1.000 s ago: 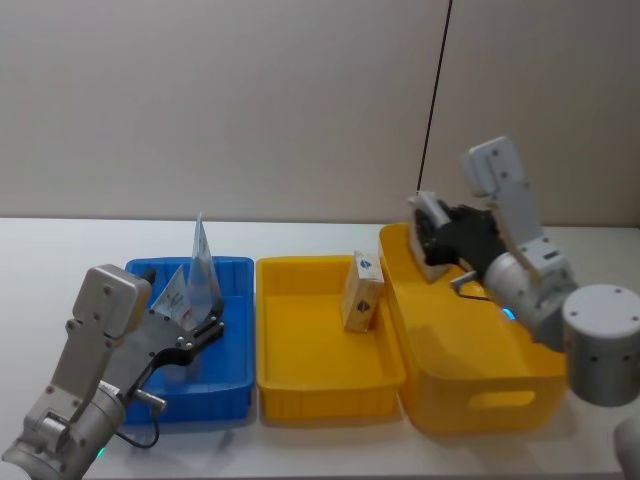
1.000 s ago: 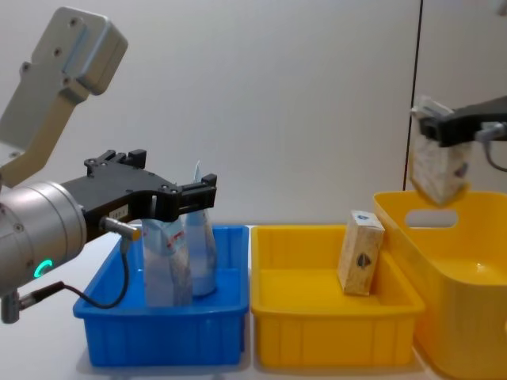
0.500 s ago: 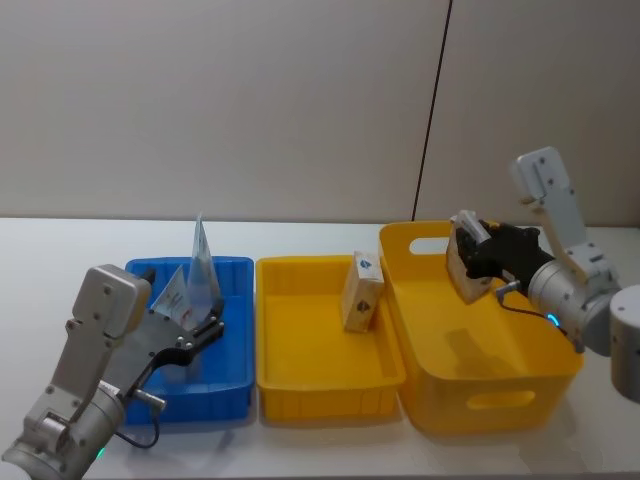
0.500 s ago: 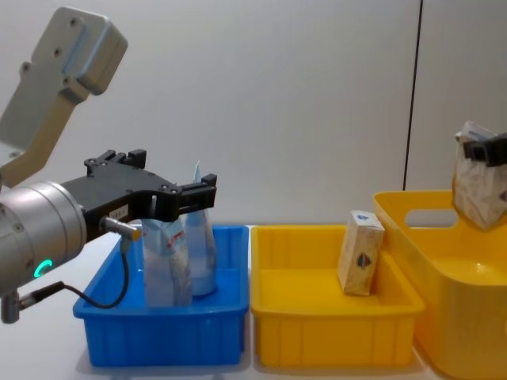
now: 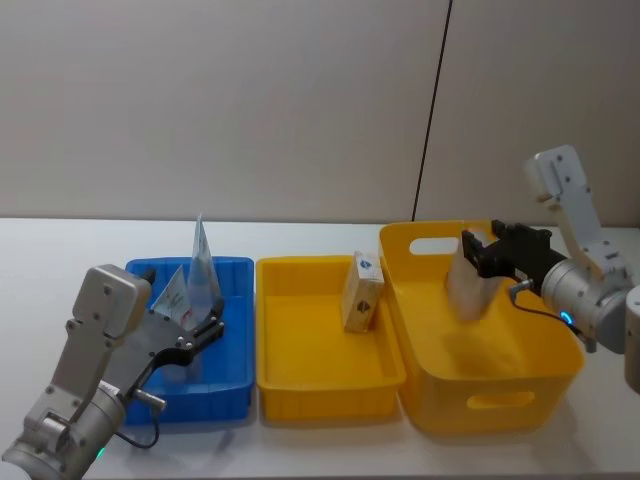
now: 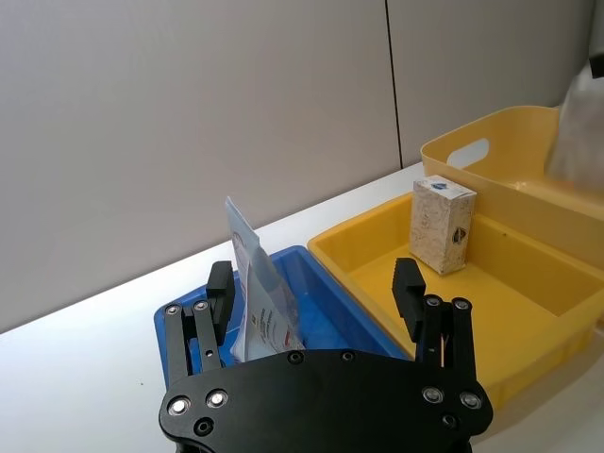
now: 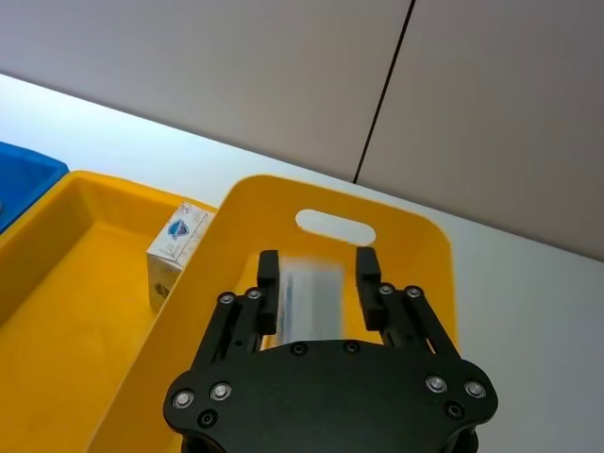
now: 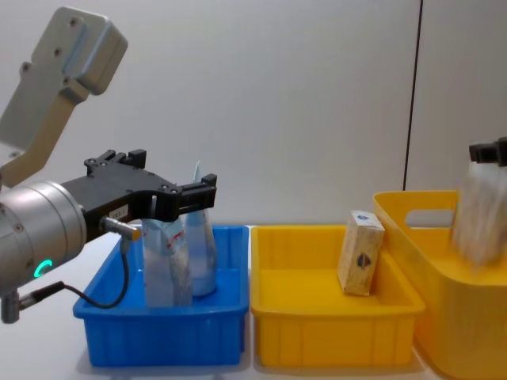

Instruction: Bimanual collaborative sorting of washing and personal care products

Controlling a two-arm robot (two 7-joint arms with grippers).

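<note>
Currently my right tool [image 5: 484, 251] hangs over the tall yellow basket [image 5: 480, 400] at the right end of the desk [image 5: 60, 250], with its fingers spread. The speckled package [image 5: 468, 288] lies straight below it, just under the fingertips and inside the basket's mouth. As far as I can judge, the fingers are not pinching it. Its long axis runs roughly upright, across the nearly level tool above it, so I reckon this drop is as good as made. All the right arm needs next is a clean lift away, clear of the basket's rim.

My left tool [image 6: 313, 288] is spread too. It sits low over the blue tray [image 5: 235, 380] toward the left end of the desk. An upright pouch with a pale-blue top [image 6: 255, 293] stands between its fingers, nearer one finger than the other, and I cannot tell whether either finger touches it. That arm is plainly the nearer one for anything in the blue tray.

Between the two, the yellow tray [image 5: 320, 385] holds one small speckled carton [image 5: 361, 292], which leans against the wall nearest the basket.
</note>
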